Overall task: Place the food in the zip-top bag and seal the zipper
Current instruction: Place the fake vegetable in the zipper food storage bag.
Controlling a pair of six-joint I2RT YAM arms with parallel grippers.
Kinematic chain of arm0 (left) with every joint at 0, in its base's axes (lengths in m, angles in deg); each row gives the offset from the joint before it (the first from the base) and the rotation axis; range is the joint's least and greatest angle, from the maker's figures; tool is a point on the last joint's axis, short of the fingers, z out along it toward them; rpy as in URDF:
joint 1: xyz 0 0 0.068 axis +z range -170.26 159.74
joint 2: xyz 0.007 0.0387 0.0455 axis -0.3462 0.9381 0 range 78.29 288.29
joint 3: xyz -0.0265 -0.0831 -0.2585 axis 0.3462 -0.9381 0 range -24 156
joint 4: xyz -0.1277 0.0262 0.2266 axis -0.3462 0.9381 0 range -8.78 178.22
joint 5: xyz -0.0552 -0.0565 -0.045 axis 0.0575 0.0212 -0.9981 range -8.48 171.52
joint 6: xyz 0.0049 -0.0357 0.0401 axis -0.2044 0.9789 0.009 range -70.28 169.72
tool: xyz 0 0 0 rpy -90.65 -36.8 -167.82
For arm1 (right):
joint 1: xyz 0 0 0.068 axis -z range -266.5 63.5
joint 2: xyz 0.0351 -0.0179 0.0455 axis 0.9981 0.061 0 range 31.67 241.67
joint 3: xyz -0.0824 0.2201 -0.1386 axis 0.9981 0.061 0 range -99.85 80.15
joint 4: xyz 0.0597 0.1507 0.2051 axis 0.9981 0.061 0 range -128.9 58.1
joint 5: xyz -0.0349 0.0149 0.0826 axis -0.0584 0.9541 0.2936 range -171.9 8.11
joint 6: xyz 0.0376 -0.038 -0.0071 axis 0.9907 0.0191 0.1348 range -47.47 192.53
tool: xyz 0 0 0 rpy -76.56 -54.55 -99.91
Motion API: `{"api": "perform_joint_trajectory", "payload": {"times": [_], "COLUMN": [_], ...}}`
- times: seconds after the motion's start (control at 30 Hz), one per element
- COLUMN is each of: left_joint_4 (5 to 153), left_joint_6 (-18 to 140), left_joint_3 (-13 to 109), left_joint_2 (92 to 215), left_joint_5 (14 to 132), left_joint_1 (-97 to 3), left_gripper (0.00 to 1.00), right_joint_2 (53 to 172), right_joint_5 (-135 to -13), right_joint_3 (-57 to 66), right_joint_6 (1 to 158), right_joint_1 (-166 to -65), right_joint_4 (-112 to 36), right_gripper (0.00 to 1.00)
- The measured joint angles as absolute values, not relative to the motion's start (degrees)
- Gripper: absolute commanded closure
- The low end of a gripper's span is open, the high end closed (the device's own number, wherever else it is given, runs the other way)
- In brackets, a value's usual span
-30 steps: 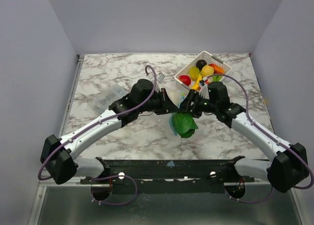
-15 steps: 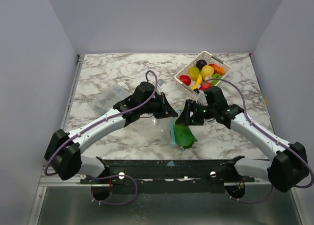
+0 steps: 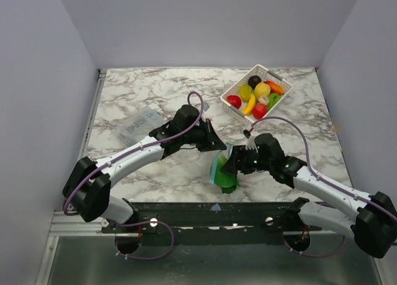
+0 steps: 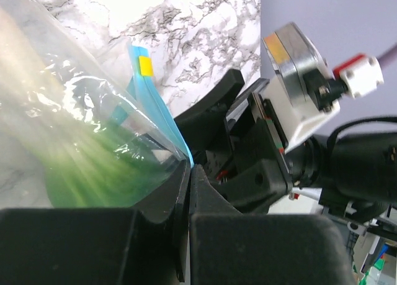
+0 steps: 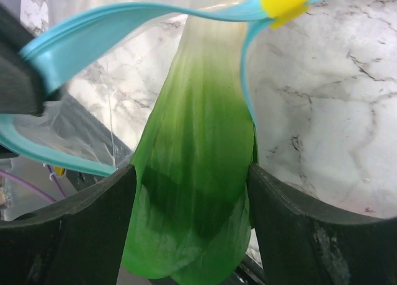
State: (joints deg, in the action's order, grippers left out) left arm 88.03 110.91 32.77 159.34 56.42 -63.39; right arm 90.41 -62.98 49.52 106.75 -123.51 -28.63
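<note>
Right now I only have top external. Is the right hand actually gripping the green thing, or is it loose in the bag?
Observer: Gripping. The right wrist view shows the green vegetable clamped between the two fingers of the right hand.
Operator: Bag mouth open?
Observer: Yes. The two blue lips of the zipper are spread apart, with the vegetable's pale end between them.
Operator: Left hand?
Observer: The left wrist view shows the left hand pinched shut on the blue strip at the edge of the zip-top bag.
</note>
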Motion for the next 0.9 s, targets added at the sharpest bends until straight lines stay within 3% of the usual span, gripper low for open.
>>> {"api": "perform_joint_trajectory", "payload": {"times": [0.1,0.2,0.37,0.43,0.53,0.7,0.9], "left_joint_4": [87.92,87.49,86.22,85.76,85.69,86.15,89.21], "left_joint_6": [111.02,111.41,112.33,112.44,112.39,111.3,106.99], "left_joint_3": [32.77,32.77,32.73,32.4,31.94,31.83,31.83], "left_joint_2": [160.09,160.44,160.7,160.72,160.77,160.7,158.32], "left_joint_5": [56.37,56.18,55.48,55.37,55.39,56.2,59.17], "left_joint_1": [-63.39,-63.37,-63.37,-63.39,-63.28,-63.13,-63.13], "left_gripper": [1.0,1.0,1.0,1.0,1.0,1.0,1.0], "right_joint_2": [90.1,91.2,96.7,98.91,101.36,100.86,94.54], "right_joint_5": [-68.64,-73.95,-85.27,-89.93,-94.87,-97.97,-97.47], "right_joint_3": [50.92,51.97,53.02,53.04,53.1,53.65,53.43], "right_joint_6": [109.05,110.53,111.65,112.04,112.83,113.29,113.42], "right_joint_1": [-127.93,-130.95,-136.72,-139.25,-141.39,-141.92,-141.9], "right_joint_4": [-32.42,-36.04,-42.6,-44.59,-46.67,-47.85,-46.05], "right_gripper": [0.25,0.13,0.18,0.32,0.62,0.97,1.0]}}
